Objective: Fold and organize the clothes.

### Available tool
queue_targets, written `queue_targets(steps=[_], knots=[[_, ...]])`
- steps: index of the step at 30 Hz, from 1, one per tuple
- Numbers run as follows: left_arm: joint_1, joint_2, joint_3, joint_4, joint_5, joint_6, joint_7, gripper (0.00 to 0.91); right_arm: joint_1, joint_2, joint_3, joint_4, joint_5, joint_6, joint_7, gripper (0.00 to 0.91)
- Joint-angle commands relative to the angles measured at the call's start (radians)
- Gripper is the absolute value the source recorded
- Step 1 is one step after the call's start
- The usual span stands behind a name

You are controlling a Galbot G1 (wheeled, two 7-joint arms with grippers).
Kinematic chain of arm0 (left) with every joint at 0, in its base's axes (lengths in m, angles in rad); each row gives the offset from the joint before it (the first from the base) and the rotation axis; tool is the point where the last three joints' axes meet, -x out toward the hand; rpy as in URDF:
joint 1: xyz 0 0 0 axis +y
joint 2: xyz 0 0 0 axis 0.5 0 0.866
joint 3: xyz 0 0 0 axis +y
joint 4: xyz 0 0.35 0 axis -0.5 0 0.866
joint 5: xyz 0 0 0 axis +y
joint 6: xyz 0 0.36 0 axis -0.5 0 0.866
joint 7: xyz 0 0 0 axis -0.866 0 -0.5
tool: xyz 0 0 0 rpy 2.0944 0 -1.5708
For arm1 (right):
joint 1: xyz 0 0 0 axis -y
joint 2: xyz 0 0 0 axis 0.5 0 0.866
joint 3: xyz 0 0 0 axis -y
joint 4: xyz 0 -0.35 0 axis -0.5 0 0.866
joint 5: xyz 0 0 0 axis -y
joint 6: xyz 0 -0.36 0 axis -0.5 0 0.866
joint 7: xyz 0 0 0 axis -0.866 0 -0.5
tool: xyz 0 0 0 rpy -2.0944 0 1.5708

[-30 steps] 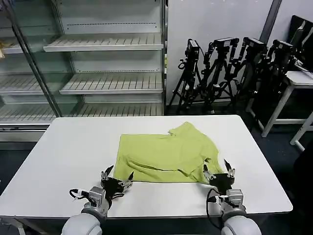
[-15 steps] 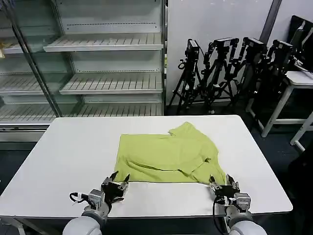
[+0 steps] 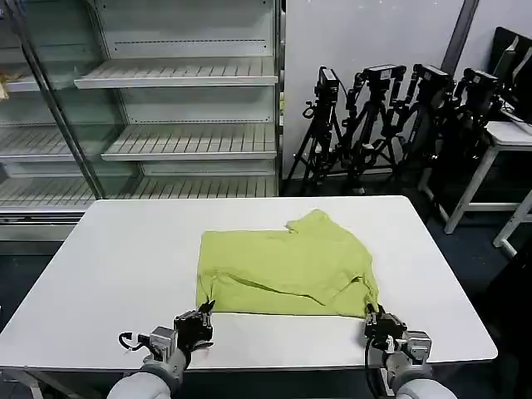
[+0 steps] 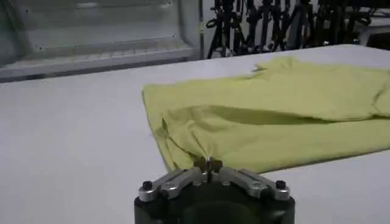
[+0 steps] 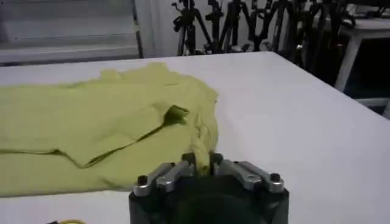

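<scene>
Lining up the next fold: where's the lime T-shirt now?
The thin lime short-sleeved T-shirt lies mid-table in the head view, near corners pinched by both pincers.

A lime short-sleeved T-shirt (image 3: 287,264) lies mid-table on a white table (image 3: 116,258); the left gripper (image 3: 202,316) pinches its near-left corner, the right gripper (image 3: 371,317) its near-right corner; shelving (image 3: 166,108) stands behind

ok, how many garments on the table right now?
1. A single lime-green T-shirt lies partly folded at the middle of the white table, with the left claw and right claw pinching its near corners. Nothing shows tucked underneath.
</scene>
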Motion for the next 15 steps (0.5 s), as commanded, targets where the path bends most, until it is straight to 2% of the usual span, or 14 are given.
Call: queue_targets(steps=[1,3,9,15], knots=[[0.119,0.040,-0.021,-0.137,0.001,0.005,-0.009,0.020,-0.096,0.002,0.039,0.096,-0.039,-0.008,-0.045,0.000],[0.176,0.045,-0.026,-0.176,0.010,0.005,-0.011,0.020,-0.156,0.005,0.057,0.124,-0.111,0.023,-0.074,0.000],[0.291,0.065,-0.025,-0.256,0.036,0.004,-0.015,0.020,-0.285,0.009,0.083,0.184,-0.165,0.055,-0.116,0.000],[0.329,0.082,-0.038,-0.267,0.050,0.005,-0.023,0.020,-0.340,0.010,0.104,0.213,-0.184,0.067,-0.149,0.000]])
